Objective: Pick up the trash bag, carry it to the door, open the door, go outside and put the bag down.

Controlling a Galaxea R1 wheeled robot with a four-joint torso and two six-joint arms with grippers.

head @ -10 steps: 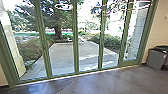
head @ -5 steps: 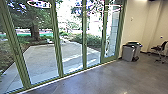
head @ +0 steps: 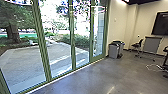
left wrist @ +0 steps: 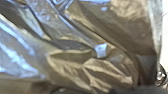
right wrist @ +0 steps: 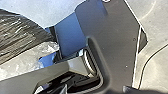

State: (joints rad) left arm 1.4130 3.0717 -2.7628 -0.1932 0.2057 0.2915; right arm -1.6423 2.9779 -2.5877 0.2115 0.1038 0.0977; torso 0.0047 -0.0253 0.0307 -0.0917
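The glass door wall with green frames [head: 43, 45] runs across the left half of the head view, with a paved yard [head: 25, 58] behind the panes. Which panel opens, I cannot tell. Close before the left wrist camera is the trash bag [left wrist: 75, 47], thin, shiny and wrinkled, with grey-brown and bluish reflections. In the right wrist view, dark pleated plastic [right wrist: 22, 32] reaches in beside a crumpled pale, see-through piece [right wrist: 27, 58]. Where the bag is gripped cannot be made out.
Grey bins [head: 114, 50] stand against the wall, just right of the glass. Farther right are a dark chair [head: 137, 45], a grey panel on legs [head: 151, 45] and a wall screen [head: 161, 23]. Polished floor [head: 100, 75] stretches along the glass. Bushes and a tree [head: 13, 33] stand outside.
The head camera has turned to the right. The glass wall now lies farther left in its picture, and the chair, the panel and the wall screen show more fully at the right.
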